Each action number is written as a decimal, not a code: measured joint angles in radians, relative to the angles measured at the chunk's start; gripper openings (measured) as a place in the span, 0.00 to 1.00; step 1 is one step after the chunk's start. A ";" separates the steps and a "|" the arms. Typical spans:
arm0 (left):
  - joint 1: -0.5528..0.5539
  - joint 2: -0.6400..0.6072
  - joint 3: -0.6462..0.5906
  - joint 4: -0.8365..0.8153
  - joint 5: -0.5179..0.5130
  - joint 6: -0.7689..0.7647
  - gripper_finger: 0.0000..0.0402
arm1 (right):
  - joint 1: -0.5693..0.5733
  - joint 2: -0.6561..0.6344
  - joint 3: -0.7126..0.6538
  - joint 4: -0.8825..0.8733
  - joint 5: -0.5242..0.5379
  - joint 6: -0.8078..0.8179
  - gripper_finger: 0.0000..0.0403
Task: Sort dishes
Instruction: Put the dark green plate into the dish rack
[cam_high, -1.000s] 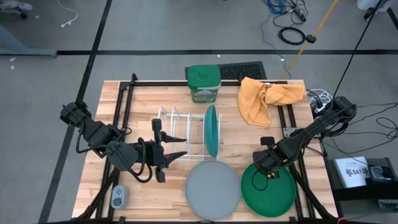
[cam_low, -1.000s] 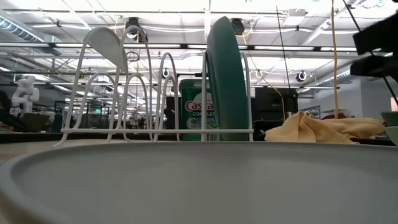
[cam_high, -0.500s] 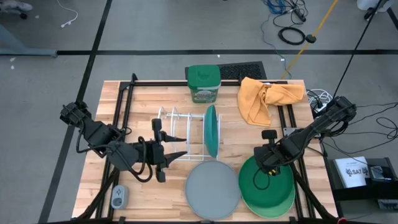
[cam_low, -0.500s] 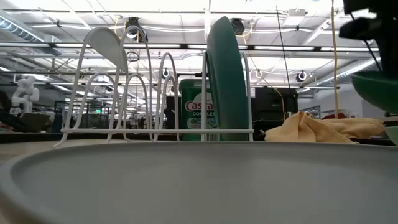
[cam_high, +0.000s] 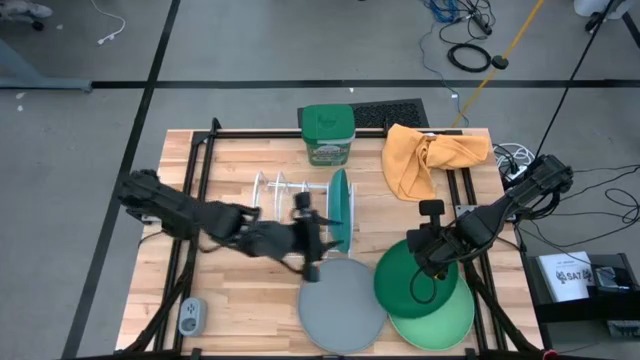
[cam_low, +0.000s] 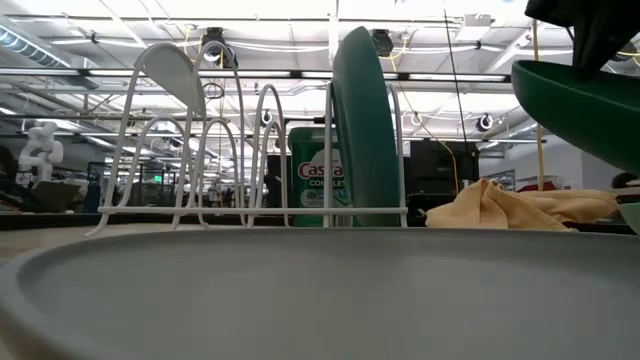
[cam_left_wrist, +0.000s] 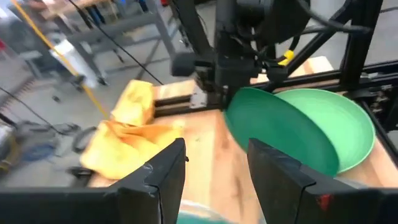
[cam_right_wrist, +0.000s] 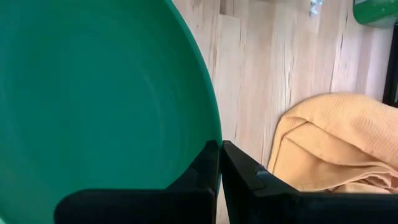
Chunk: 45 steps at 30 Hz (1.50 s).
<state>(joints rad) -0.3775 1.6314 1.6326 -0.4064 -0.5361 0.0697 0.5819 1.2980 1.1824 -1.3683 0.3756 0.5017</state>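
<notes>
My right gripper (cam_high: 428, 252) is shut on a dark green plate (cam_high: 402, 285), lifted over a lighter green plate (cam_high: 440, 320) that lies flat at the table's near right. The dark green plate also shows in the low view (cam_low: 585, 105). A light grey plate (cam_high: 342, 305) lies flat at the near middle. A teal plate (cam_high: 341, 208) stands on edge in the white wire rack (cam_high: 285, 195). My left gripper (cam_high: 318, 248) is open and empty above the rack, beside the teal plate; it also shows in its wrist view (cam_left_wrist: 214, 177). My right gripper pinches the dark green plate's rim (cam_right_wrist: 210, 127) between its two fingers, one on the upper face and one beneath, at the plate's far edge. The fingers slant down from the table's right. The plate is lifted clear of the lighter green plate and tilted.
A green tub (cam_high: 327, 133) stands at the far middle, a yellow cloth (cam_high: 430, 155) at the far right. A small grey device (cam_high: 190, 317) lies at the near left corner. Black frame rails run along the table's left and right sides.
My right gripper has gone up with the dark green plate, lifting it off the lighter green plate and tipping it. My left arm has swung toward the table's right, from left of the rack to beside the teal plate.
</notes>
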 joint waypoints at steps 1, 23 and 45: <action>0.019 0.024 0.000 0.021 0.031 -0.015 0.43 | 0.000 0.000 0.000 -0.001 0.000 0.003 0.00; 0.159 0.359 0.051 0.205 0.419 -0.315 0.43 | 0.002 0.000 0.000 -0.002 0.017 0.002 0.00; 0.166 0.361 0.058 0.180 0.416 -0.351 0.43 | 0.019 0.000 0.122 -0.006 0.179 -0.049 0.00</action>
<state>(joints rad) -0.2119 1.9919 1.6909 -0.2265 -0.1196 -0.2810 0.6006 1.2980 1.3043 -1.3742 0.5544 0.4527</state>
